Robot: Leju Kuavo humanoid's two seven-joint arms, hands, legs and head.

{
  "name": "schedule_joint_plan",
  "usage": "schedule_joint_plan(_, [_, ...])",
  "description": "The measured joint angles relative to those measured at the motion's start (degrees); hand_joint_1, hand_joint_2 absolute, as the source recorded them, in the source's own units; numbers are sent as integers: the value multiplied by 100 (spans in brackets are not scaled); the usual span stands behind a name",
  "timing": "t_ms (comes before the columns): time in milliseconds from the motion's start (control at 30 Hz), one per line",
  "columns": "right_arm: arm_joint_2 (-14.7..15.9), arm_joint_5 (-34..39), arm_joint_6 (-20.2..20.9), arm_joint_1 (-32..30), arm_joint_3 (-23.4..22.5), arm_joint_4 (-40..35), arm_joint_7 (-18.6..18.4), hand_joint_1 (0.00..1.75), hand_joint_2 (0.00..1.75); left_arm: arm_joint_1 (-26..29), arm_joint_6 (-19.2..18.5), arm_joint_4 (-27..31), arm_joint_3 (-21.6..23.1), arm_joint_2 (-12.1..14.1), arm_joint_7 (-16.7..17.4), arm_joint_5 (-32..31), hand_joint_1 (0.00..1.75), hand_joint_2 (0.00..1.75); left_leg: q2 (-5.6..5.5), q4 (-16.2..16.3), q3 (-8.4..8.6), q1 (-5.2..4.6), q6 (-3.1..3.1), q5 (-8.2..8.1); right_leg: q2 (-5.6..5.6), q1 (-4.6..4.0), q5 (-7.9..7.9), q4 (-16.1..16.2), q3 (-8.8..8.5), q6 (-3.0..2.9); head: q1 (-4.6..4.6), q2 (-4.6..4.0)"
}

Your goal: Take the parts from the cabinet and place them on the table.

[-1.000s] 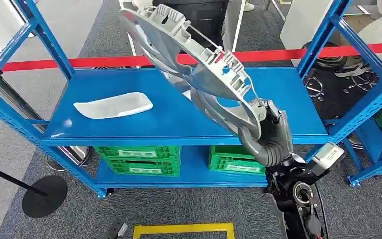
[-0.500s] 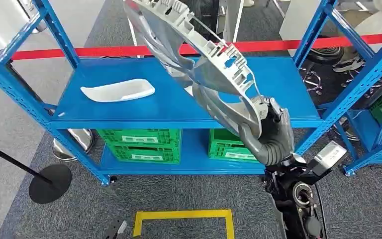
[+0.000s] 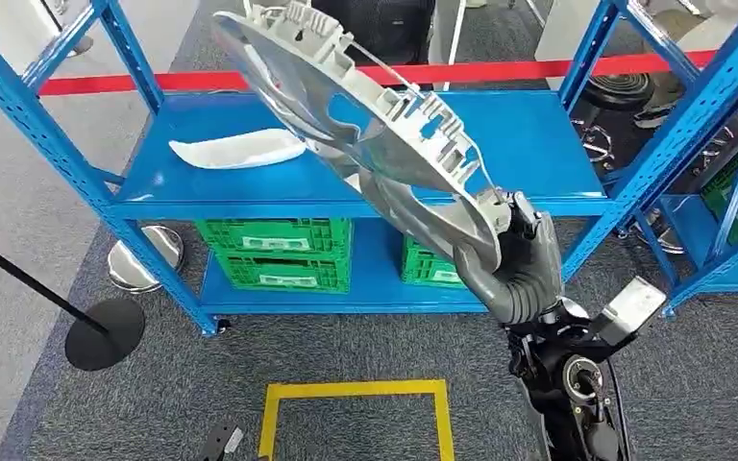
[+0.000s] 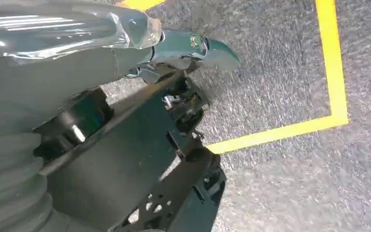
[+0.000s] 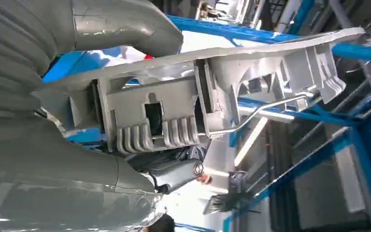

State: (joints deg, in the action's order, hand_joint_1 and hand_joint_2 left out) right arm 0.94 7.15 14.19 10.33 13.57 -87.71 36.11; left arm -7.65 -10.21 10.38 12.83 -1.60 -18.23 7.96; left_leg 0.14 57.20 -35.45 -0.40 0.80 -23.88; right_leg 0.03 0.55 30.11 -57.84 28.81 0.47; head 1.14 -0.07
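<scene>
Blue cabinet shelf (image 3: 346, 182) keeps one white part (image 3: 238, 149); the right hand (image 3: 519, 269) holds a wheel cover (image 3: 365, 125), not yet tabled.

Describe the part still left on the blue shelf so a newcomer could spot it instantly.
Find the blue metal rack ahead of the robot and look at its upper shelf, toward the left end. The white curved trim piece lies flat there, alone. Unlike the large silver wheel cover gripped by the right hand, it is small, elongated, plain white and untouched.
</scene>
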Motion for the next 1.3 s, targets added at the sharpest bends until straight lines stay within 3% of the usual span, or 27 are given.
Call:
schedule_joint_plan(33, [-7,-15,0,1,24,0,0,175,175,17,2,0,-9,0,-11,9,0,175,-3,-18,-9,1,-39,46,0,-9,-35,-1,20,-50,4,0])
schedule_joint_plan(67, [-20,-33,2,8,57,4,2,175,175,40,4,-2,-24,22,-30,39,0,175,-25,-39,-47,7,-68,57,-11,47,-109,37,87,-105,-2,0])
schedule_joint_plan(133, [-48,-44,11,37,111,4,29,175,175,82,4,-2,-59,28,-79,52,0,175,-32,353,-251,29,-154,-445,-25,57,-228,37,200,-170,46,0])
schedule_joint_plan(200, [-72,-68,7,37,157,11,77,175,175,107,7,-2,-76,46,-116,50,0,175,-29,1270,-567,61,-207,-1030,-26,54,-351,32,357,-180,59,0])
schedule_joint_plan(233, [-77,-85,-4,32,177,20,98,175,175,121,4,-2,-87,48,-122,41,0,175,-28,1653,-663,63,-221,-1135,-26,52,-411,31,433,-174,59,0])
schedule_joint_plan(267, [-77,-103,-20,29,197,22,109,175,175,136,4,-2,-90,50,-122,35,0,175,-28,1785,-638,63,-222,-1071,-27,52,-466,30,507,-165,59,0])
schedule_joint_plan(300, [-76,-109,-22,27,214,22,114,175,175,144,4,-2,-92,57,-122,33,0,175,-28,1655,-490,64,-216,-903,-26,52,-516,28,572,-154,63,0])
schedule_joint_plan(367, [-76,-120,-22,27,234,22,122,175,175,145,4,0,-94,70,-122,26,0,175,-27,778,163,61,-193,-544,-22,52,-614,28,681,-123,61,0])
schedule_joint_plan(400, [-79,-120,-22,27,238,22,127,175,175,138,4,4,-96,79,-125,28,0,175,-35,215,594,59,-173,-536,-21,52,-658,24,697,-97,63,0])
schedule_joint_plan(433, [-81,-120,-22,29,240,20,129,175,175,129,4,7,-96,83,-125,28,0,175,-49,-213,872,31,-140,-697,-18,20,-688,22,729,-62,59,0])
schedule_joint_plan(533, [-83,-125,-24,30,258,20,140,175,175,148,4,7,-98,85,-131,24,0,175,-76,-157,761,-9,-24,-616,-26,45,-824,61,728,50,70,0])
schedule_joint_plan(567, [-81,-127,-26,27,258,20,155,175,175,154,4,4,-98,85,-131,0,0,175,-67,-193,696,16,56,-540,-19,42,-858,81,753,94,66,0])
schedule_joint_plan(600, [-76,-125,-33,26,260,20,170,175,175,138,4,4,-105,94,-129,-13,0,175,-31,-209,681,40,110,-474,-10,52,-722,-4,825,109,66,0])
schedule_joint_plan(633, [-72,-127,-37,25,262,20,177,175,175,127,4,7,-111,96,-116,-29,0,175,-31,-207,606,40,157,-419,-8,51,-415,-249,926,125,26,0])
schedule_joint_plan(700, [-66,-127,-44,-6,271,18,188,175,175,124,4,7,-111,94,-77,-68,0,175,-18,-199,464,30,186,-300,-8,47,228,-1163,1205,169,22,0])
schedule_joint_plan(733, [-61,-127,-46,-30,271,20,188,175,175,124,4,4,-113,94,-61,-68,0,175,-12,-190,390,21,187,-249,-8,47,391,-1588,1308,182,11,0])
schedule_joint_plan(767, [-55,-127,-46,-61,269,20,188,175,175,124,4,4,-114,98,-55,-68,0,175,-6,-178,310,16,186,-196,-8,47,388,-1828,1310,185,13,0])
schedule_joint_plan(800, [-48,-127,-46,-85,269,20,188,175,175,124,4,4,-116,98,-55,-68,0,175,-2,-163,242,10,184,-152,-9,47,274,-1760,1181,170,7,0])
schedule_joint_plan(867, [-28,-127,-48,-113,264,17,188,175,175,127,4,4,-114,96,-59,-68,0,175,-4,-110,118,3,164,-89,-9,41,-80,-900,525,117,7,0])
schedule_joint_plan(900, [-22,-127,-48,-112,264,13,188,175,175,127,4,4,-114,94,-70,-68,0,175,-5,-68,77,2,148,-70,-9,32,-141,-351,140,78,4,0])
schedule_joint_plan(933, [-17,-127,-48,-110,264,7,190,175,175,128,4,6,-116,90,-78,-68,0,175,-7,-31,24,-23,115,-48,-10,11,36,62,-126,44,7,0])
schedule_joint_plan(1033, [2,-125,-48,-159,258,2,221,175,175,143,4,4,-116,83,-111,-70,0,175,-4,-37,-1,1,7,70,1,-32,-44,47,-27,-31,2,0])
schedule_joint_plan(1100, [7,-125,-48,-164,258,2,230,175,175,161,4,2,-116,96,-131,-68,0,175,-17,-16,-49,7,-60,29,-22,28,-159,90,41,-126,-6,0])
schedule_joint_plan(1167, [7,-111,-48,-164,251,2,245,175,175,171,7,0,-114,94,-159,-68,0,175,-15,529,-260,26,-131,-581,-26,33,-270,88,167,-188,48,0])
schedule_joint_plan(1233, [7,-111,-48,-168,249,4,254,175,175,175,9,0,-116,98,-179,-52,0,175,-15,1474,-558,58,-178,-1095,-27,32,-387,78,332,-188,46,0])
schedule_joint_plan(1267, [7,-118,-59,-171,247,11,260,175,175,187,9,0,-118,103,-188,-28,0,175,-14,1742,-600,66,-190,-1135,-28,33,-439,74,402,-181,46,0])
schedule_joint_plan(1300, [2,-129,-87,-171,247,13,260,175,175,201,9,0,-122,105,-197,-2,0,175,-14,1753,-519,76,-193,-1023,-27,37,-491,70,473,-169,48,0])
